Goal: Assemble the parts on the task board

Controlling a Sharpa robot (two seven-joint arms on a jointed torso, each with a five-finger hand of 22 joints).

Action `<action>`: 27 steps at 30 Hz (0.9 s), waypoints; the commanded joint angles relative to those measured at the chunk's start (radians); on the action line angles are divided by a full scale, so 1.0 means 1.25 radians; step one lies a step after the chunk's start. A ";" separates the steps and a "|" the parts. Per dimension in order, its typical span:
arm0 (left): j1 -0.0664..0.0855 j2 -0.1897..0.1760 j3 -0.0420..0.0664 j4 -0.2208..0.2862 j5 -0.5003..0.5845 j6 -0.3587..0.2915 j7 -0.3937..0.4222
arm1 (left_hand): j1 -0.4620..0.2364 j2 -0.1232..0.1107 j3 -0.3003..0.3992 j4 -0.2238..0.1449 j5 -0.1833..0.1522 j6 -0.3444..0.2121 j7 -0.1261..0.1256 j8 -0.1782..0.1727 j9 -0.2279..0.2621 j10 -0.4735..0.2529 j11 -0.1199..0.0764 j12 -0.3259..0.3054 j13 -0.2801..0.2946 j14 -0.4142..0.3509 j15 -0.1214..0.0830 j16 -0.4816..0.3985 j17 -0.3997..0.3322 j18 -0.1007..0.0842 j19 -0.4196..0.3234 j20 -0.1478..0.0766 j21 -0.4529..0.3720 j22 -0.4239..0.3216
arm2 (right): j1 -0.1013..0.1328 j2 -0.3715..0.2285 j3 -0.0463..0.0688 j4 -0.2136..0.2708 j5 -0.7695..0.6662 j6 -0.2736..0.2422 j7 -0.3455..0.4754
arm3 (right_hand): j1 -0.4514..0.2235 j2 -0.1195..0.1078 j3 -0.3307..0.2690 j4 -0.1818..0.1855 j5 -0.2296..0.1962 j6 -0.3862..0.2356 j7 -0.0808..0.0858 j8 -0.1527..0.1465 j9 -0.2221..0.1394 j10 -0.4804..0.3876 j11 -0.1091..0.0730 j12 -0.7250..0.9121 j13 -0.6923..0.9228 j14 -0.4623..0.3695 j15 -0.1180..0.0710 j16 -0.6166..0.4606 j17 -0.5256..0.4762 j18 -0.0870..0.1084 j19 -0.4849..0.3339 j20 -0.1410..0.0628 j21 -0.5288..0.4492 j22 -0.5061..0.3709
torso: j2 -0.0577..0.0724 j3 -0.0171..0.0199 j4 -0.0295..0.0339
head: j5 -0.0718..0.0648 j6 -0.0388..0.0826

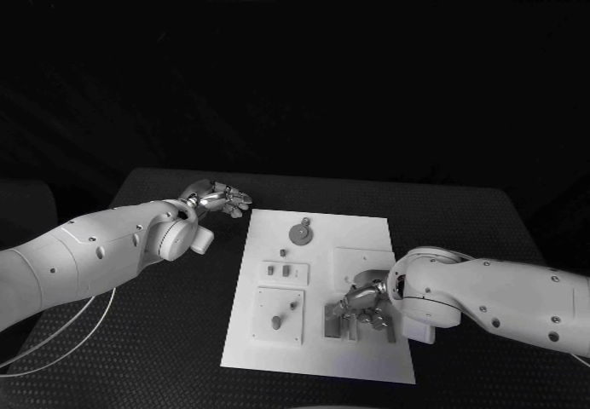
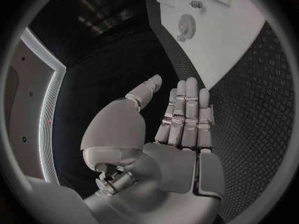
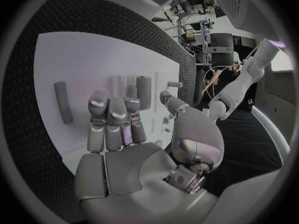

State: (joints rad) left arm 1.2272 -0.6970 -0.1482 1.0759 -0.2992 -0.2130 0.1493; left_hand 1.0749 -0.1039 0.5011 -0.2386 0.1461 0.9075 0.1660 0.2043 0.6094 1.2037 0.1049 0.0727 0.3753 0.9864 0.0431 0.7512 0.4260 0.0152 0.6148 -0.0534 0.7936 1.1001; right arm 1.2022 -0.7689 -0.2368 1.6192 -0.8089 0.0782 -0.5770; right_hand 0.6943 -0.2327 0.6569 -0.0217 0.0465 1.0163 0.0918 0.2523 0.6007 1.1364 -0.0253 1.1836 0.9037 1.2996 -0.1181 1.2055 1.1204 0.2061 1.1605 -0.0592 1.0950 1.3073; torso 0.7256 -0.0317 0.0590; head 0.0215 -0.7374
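Hovering low over the lower right of the task board [image 1: 322,294], the right robot hand [image 1: 364,300] looks like it's lining up on the flat-lying parts there, which would explain why it's parked so close. In the head view its fingers point down among those pieces, but I can't tell from there if anything is pinched. The right wrist view helps: fingers [image 3: 112,119] held together and slightly bent over the white plate [image 3: 93,59], nothing in them that I can see, with a short bar [image 3: 63,102] and a few pegs [image 3: 144,92] lying just past the fingertips.

The left robot hand [image 1: 219,198] sits off the board at its upper left corner, over the dark worktop [image 1: 172,341], probably just staying clear. Its wrist view shows it flat and released, fingers [image 2: 187,112] straight, holding nothing, plus the gear [image 2: 186,23] up near the board's far end, which the head view shows only as a little round disc [image 1: 300,232].
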 commanded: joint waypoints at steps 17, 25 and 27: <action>0.001 0.002 0.000 0.000 -0.003 0.008 0.008 | -0.007 -0.001 0.000 0.005 -0.003 -0.003 0.000 0.004 -0.001 -0.006 0.001 -0.002 -0.001 0.007 0.000 -0.005 0.002 -0.003 0.005 -0.002 -0.003 0.001 | 0.051 -0.138 -0.002 0.058 0.001 0.040 0.072 | 0.078 0.001 0.001 -0.042 0.002 0.013 -0.003 0.013 0.013 0.018 0.001 -0.005 0.003 0.008 -0.008 -0.004 0.005 0.045 0.006 -0.006 0.002 -0.004 | 0.000 0.0007 -0.0013 | -0.012 0.013; 0.001 0.002 0.000 0.000 -0.003 0.009 0.008 | -0.006 -0.001 0.001 0.005 -0.003 -0.003 0.000 0.004 -0.001 -0.006 0.001 -0.002 -0.001 0.007 0.000 -0.005 0.002 -0.003 0.005 -0.002 -0.003 0.002 | 0.053 -0.170 -0.002 0.055 -0.060 0.112 0.017 | 0.108 0.029 -0.007 -0.070 0.003 0.017 -0.004 0.016 0.019 0.019 0.000 -0.008 0.005 0.009 -0.008 -0.005 0.007 0.045 0.004 -0.003 0.002 -0.003 | 0.000 0.0005 -0.0009 | -0.019 0.014; 0.001 0.002 0.000 0.000 -0.003 0.009 0.008 | -0.006 -0.001 0.001 0.005 -0.003 -0.003 0.000 0.004 -0.001 -0.006 0.001 -0.002 -0.001 0.007 0.000 -0.005 0.002 -0.003 0.005 -0.002 -0.003 0.002 | 0.053 -0.174 -0.002 0.056 -0.074 0.137 0.005 | 0.108 0.029 -0.007 -0.070 0.003 0.017 -0.004 0.016 0.019 0.019 0.000 -0.008 0.005 0.009 -0.008 -0.005 0.007 0.045 0.004 -0.003 0.002 -0.003 | 0.000 0.0007 -0.0010 | -0.020 0.013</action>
State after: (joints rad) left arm 1.2272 -0.6960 -0.1483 1.0741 -0.2995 -0.2129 0.1502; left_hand 1.0749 -0.1039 0.5012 -0.2386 0.1461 0.9075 0.1660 0.2043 0.6095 1.2037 0.1049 0.0727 0.3753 0.9864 0.0431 0.7512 0.4279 0.0151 0.6148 -0.0534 0.7936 1.1007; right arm 1.2682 -0.9844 -0.2395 1.6882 -0.8436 0.1550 -0.5263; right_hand 0.8270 -0.2000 0.6487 -0.1064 0.0465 1.0300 0.0855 0.2662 0.6224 1.1511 -0.0251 1.1799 0.9089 1.3079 -0.1232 1.2032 1.1281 0.2061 1.1647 -0.0628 1.0950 1.3036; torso 0.7257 -0.0304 0.0577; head -0.0020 -0.7204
